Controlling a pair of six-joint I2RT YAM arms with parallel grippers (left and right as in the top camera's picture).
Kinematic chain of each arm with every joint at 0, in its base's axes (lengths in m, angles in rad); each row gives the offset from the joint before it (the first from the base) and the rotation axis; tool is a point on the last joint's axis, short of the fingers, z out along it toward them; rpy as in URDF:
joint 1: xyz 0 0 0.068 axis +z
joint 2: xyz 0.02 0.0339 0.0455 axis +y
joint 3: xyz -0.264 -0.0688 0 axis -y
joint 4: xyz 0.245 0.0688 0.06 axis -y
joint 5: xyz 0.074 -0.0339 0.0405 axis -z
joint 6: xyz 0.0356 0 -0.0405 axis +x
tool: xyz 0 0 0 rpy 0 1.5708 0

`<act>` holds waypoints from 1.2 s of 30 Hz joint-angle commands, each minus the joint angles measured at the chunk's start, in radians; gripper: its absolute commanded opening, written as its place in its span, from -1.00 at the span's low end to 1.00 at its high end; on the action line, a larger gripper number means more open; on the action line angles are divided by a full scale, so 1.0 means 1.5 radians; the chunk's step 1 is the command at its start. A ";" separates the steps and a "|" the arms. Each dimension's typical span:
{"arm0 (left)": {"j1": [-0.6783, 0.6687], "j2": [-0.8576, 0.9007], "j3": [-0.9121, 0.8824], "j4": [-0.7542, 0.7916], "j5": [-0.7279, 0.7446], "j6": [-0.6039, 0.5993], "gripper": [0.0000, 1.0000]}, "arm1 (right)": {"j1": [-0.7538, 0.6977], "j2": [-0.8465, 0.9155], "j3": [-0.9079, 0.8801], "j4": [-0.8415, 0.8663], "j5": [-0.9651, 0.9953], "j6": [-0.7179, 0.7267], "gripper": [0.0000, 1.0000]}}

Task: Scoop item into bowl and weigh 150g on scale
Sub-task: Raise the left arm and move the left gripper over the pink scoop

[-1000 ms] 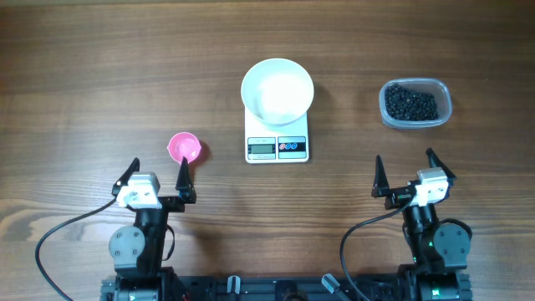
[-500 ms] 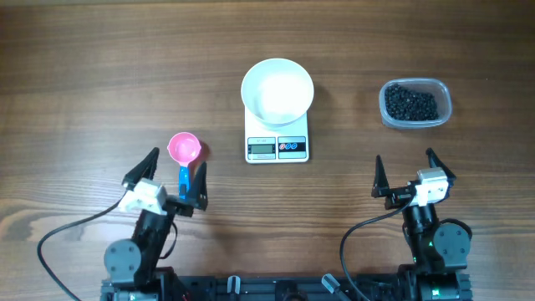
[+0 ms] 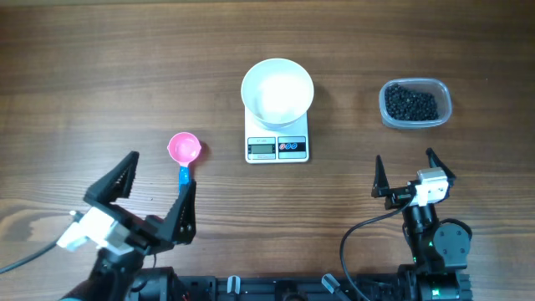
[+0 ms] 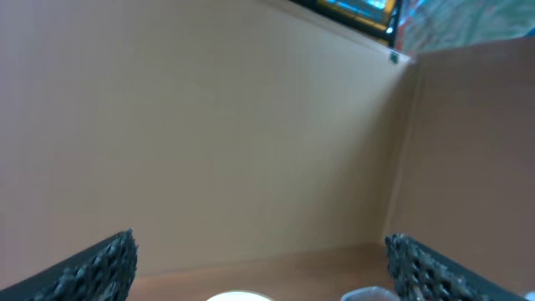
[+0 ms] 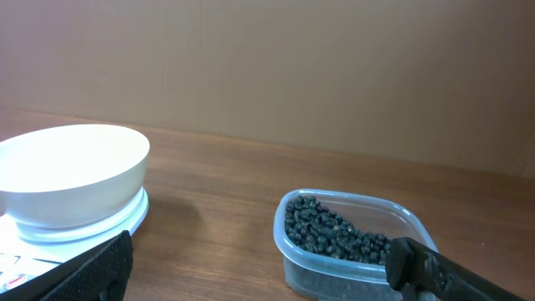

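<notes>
Beans [image 3: 410,104] are kept in the tub [image 3: 446,95] at far right; the empty bowl [image 3: 277,90] is set on the scale [image 3: 277,148]. Left hand [image 3: 163,168] and right hand [image 3: 404,156] are spread wide. The scoop [image 3: 185,150] should be taken squarely by its handle [image 3: 183,175].
</notes>
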 commanded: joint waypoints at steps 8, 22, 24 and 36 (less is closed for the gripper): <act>-0.003 0.422 0.442 -0.481 0.166 0.019 1.00 | 0.004 -0.008 -0.001 0.001 0.009 -0.006 0.99; -0.043 0.601 0.475 -0.546 0.358 0.017 0.99 | 0.004 -0.008 -0.001 0.001 0.009 -0.006 1.00; -0.085 0.600 0.476 -0.549 0.280 0.000 1.00 | 0.004 -0.008 -0.001 0.001 0.009 -0.006 0.99; -0.247 0.763 0.654 -0.799 -0.164 -0.058 1.00 | 0.004 -0.008 -0.001 0.001 0.009 -0.006 0.99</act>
